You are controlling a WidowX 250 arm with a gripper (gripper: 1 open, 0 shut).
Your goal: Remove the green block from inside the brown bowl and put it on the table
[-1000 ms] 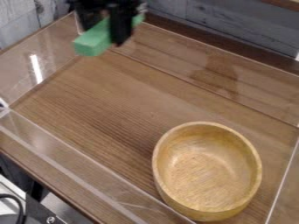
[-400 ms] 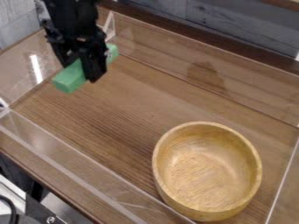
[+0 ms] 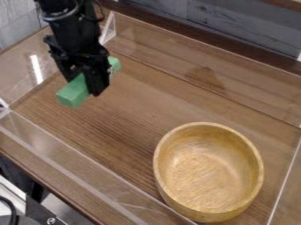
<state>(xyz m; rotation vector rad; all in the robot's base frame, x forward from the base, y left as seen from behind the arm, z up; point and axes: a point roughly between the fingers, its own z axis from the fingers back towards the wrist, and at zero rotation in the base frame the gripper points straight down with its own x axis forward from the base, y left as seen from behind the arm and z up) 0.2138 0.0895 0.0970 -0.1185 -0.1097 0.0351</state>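
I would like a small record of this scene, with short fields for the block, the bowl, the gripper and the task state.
green block: held by the gripper, above the left part of the table as the picture shows it
gripper: closed on the block, black
brown bowl: round, wooden, nothing inside, at lower right of the picture
table: brown wood grain
task state: block out of the bowl, not yet released
unclear: whether the block touches the table

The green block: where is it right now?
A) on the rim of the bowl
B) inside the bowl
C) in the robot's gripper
C, because the gripper has the block between its fingers, well away from the bowl.
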